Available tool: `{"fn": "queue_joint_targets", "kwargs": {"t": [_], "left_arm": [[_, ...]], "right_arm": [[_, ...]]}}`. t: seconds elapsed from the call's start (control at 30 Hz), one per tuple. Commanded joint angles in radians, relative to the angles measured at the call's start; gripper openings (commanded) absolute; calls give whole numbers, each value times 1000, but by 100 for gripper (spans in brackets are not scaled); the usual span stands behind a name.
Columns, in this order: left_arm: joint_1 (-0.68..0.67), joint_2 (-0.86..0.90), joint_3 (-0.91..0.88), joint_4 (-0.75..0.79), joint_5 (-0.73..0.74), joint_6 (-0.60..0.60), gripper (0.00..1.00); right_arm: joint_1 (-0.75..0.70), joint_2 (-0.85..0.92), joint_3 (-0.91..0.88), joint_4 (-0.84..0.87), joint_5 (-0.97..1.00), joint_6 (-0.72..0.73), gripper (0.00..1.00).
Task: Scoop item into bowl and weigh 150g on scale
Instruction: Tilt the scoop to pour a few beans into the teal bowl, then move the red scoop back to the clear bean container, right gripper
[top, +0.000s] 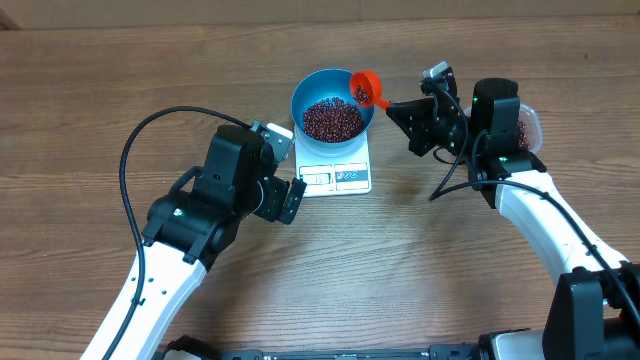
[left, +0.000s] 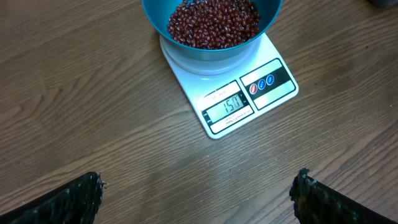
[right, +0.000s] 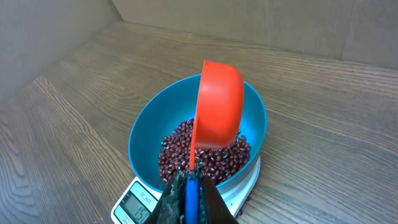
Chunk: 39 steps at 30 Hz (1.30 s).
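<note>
My right gripper (right: 189, 193) is clamping the handle of the orange scoop (right: 217, 106), which is tipping on its side over the blue bowl (right: 140, 143). The bowl is sitting on the white scale (left: 186, 74), holding the beans (top: 332, 119). My left gripper (left: 199, 190) is hanging wide open and empty to the left of the scale. A clear tub (top: 530, 125) is showing partly behind my right arm.

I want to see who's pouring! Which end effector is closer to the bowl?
Right. The right end effector holds the scoop over the bowl; the left end effector hangs open by the display end of the scale.
</note>
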Motion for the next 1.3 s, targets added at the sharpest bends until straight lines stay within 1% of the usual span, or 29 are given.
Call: {"fn": "queue_joint_targets", "kwargs": {"t": [0.0, 0.13, 0.27, 0.33, 0.4, 0.47, 0.6, 0.87, 0.97, 1.1, 1.2, 1.27], "left_arm": [[-1, 6, -4, 3, -7, -9, 100], [-1, 6, -4, 3, -7, -9, 99], [-1, 6, -4, 3, -7, -9, 99], [-1, 6, -4, 3, -7, -9, 99], [-1, 6, -4, 3, -7, -9, 100], [-1, 6, -4, 3, -7, -9, 100], [-1, 6, -4, 3, -7, -9, 99], [-1, 6, -4, 3, -7, -9, 99], [-1, 6, -4, 3, -7, -9, 100], [-1, 6, -4, 3, -7, -9, 100], [-1, 6, -4, 3, -7, -9, 100], [-1, 6, -4, 3, -7, -9, 100]], "right_arm": [[4, 3, 15, 1, -1, 11, 4], [4, 3, 15, -6, -1, 27, 4], [-1, 3, 15, -6, -1, 160, 4], [-11, 3, 15, -6, -1, 259, 4], [-21, 2, 15, -7, -2, 317, 4], [-39, 2, 15, -14, -2, 362, 4], [-94, 0, 15, -42, -27, 406, 4], [-270, -20, 15, -124, -182, 418, 4], [-351, -55, 15, -192, -185, 417, 4], [-431, -103, 15, -241, -185, 404, 4], [-484, -146, 15, -271, -182, 348, 4], [-515, -180, 15, -295, -166, 279, 4]]}}
